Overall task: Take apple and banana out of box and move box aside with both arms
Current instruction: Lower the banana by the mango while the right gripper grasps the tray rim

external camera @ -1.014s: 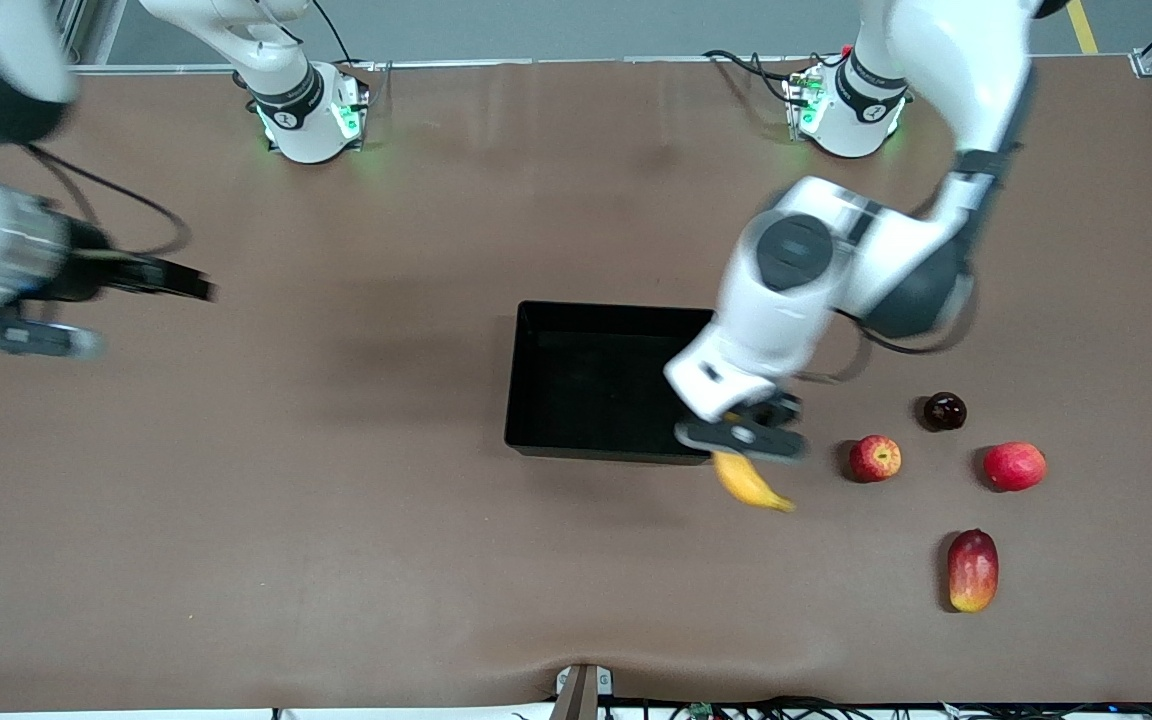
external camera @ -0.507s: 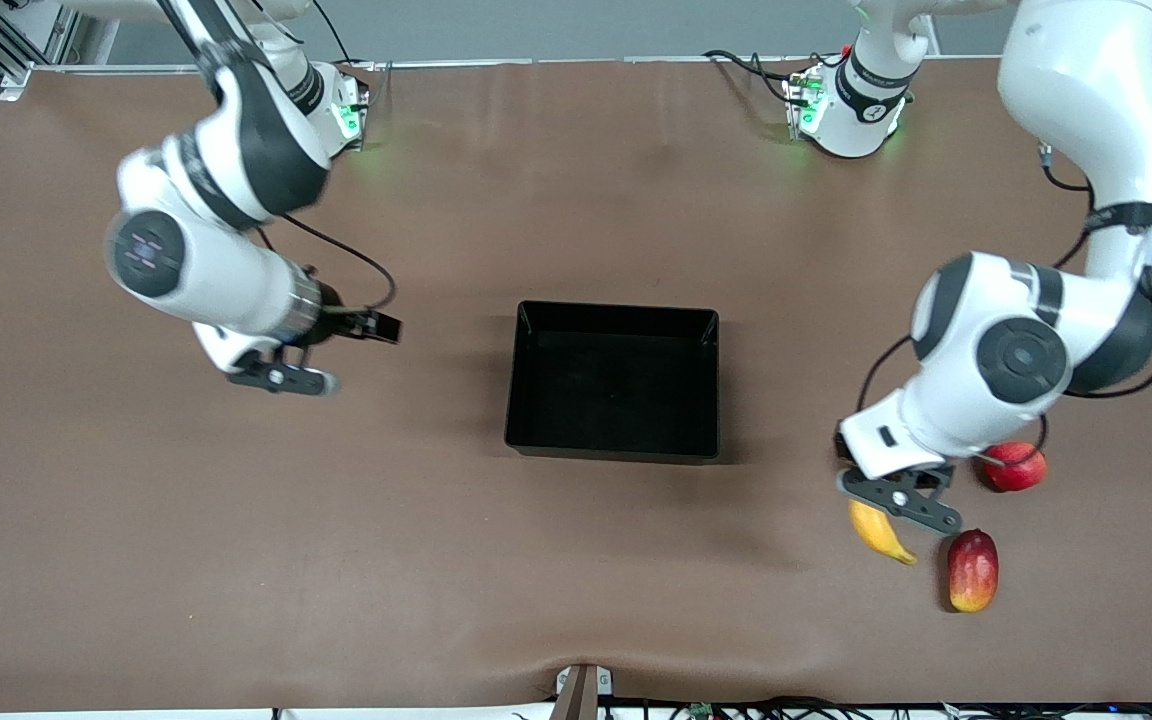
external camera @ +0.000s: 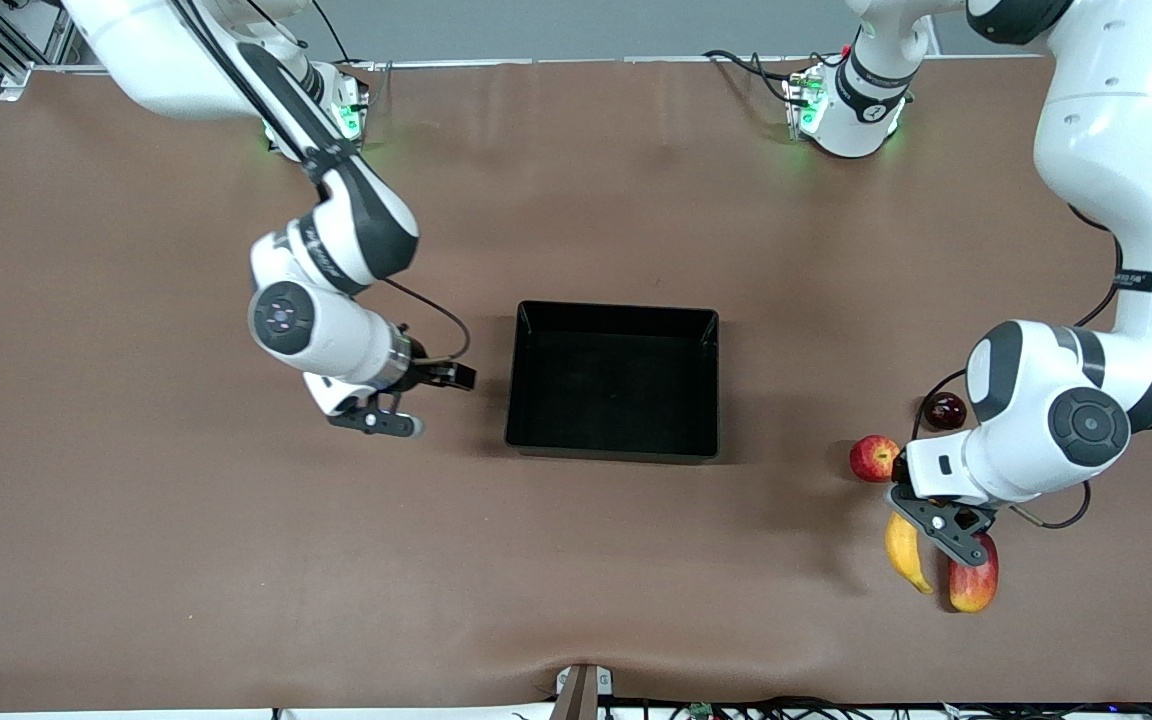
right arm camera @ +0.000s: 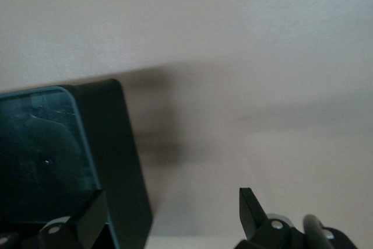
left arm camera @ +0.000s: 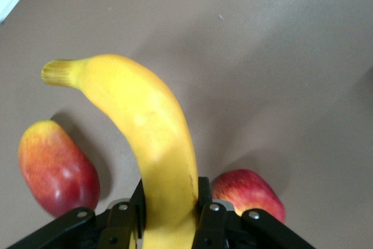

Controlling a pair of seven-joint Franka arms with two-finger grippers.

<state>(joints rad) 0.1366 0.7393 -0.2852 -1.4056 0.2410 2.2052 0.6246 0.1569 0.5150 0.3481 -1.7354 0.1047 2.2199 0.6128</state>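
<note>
- the banana (external camera: pixel 906 553) has been carried out of the box (external camera: pixel 612 450) over the last second and is now held low over the table at the left arm's end, clamped between the fingers (left arm camera: pixel 207 217) of the left gripper (external camera: pixel 939 523).
- just beside those fingers lie the mango-like fruit (external camera: pixel 974 585) and the apple (external camera: pixel 874 458); the apple already rests on the table outside the box.
- a dark round fruit (external camera: pixel 944 410) lies near the apple.
- the right gripper (external camera: pixel 376 421) has been swung in from the right arm's end of the table; it now hangs just beside the box's wall, fingers (right arm camera: pixel 250 211) wide apart, nothing between them.
- the box looks empty, so fruit removal is judged nearly done: the banana is yet to be released, then the box is to be gripped by both arms.
</note>
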